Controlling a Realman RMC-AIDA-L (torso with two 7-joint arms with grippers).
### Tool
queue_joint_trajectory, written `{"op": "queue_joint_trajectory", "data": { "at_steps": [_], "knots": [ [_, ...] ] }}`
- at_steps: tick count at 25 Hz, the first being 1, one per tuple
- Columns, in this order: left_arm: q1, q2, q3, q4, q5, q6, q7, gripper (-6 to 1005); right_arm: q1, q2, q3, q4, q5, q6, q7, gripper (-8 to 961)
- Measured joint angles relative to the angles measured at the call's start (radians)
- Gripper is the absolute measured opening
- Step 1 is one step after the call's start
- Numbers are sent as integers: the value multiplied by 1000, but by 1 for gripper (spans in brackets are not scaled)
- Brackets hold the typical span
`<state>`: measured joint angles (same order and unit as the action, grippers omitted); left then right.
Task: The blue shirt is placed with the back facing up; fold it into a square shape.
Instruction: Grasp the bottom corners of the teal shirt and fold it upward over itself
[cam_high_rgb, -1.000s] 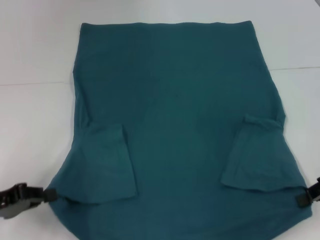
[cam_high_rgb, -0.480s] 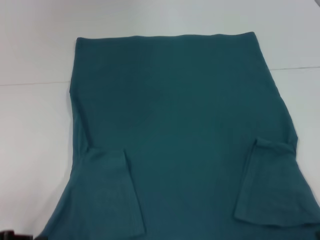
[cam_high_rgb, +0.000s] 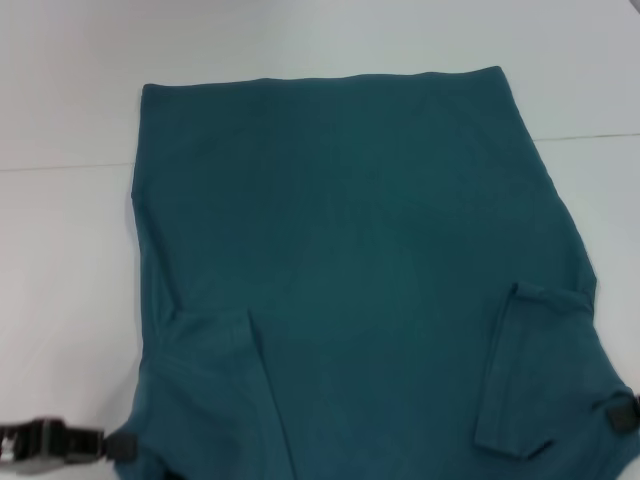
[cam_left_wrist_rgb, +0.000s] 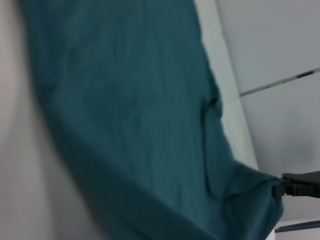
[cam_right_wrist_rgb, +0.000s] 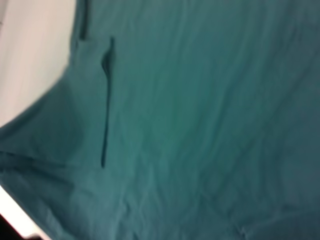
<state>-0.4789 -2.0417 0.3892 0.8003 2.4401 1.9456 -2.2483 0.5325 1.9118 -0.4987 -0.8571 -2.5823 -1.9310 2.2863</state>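
Blue shirt (cam_high_rgb: 360, 270) fabric is pinched at both near corners: the left gripper (cam_high_rgb: 118, 445) has its jaws closed on the shirt's near left corner, and the right gripper (cam_high_rgb: 622, 412) has its jaws closed on the near right corner, as far as the head view shows. Between the two sets of jaws the near edge of the garment spans the full width. Away from the jaws, the shirt runs forward over the white table (cam_high_rgb: 60, 250), plain back facing up, with its long axis pointing straight away from both grippers toward the far hem (cam_high_rgb: 320, 77). Just beyond each grip a sleeve lies folded inward onto the body: the left sleeve (cam_high_rgb: 215, 385) next to the left jaws, the right sleeve (cam_high_rgb: 540, 370) next to the right jaws. The left wrist view shows the right gripper (cam_left_wrist_rgb: 280, 190) holding its corner taut. Both arms stand equally near the garment. Judged from this layout, the coming fold requires carrying the held near edge forward along the long axis toward the far hem, with both grippers level so the edges align.
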Motion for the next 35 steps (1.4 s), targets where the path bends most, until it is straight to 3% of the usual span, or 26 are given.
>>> {"op": "queue_joint_trajectory", "data": {
  "at_steps": [9, 11, 22, 27, 32, 35],
  "knots": [
    [-145, 29, -12, -78, -6, -207, -204, 2, 9, -36, 181, 0, 92, 81, 68, 37],
    [-152, 30, -11, -79, -6, -222, -215, 2, 4, -43, 205, 0, 123, 98, 84, 39],
    [-265, 52, -5, -119, -9, -324, -272, 1, 23, -48, 217, 0, 236, 153, 144, 46],
    [-303, 42, 4, -149, -12, -439, -265, 1, 31, -31, 196, 42, 236, 297, 154, 49],
    [-325, 9, 5, -161, -15, -565, -232, 1, 59, -14, 78, 107, 238, 513, 140, 52],
    [-334, -2, 8, -160, -19, -616, -221, 1, 70, -5, 52, 106, 239, 571, 136, 54]
  ]
}}
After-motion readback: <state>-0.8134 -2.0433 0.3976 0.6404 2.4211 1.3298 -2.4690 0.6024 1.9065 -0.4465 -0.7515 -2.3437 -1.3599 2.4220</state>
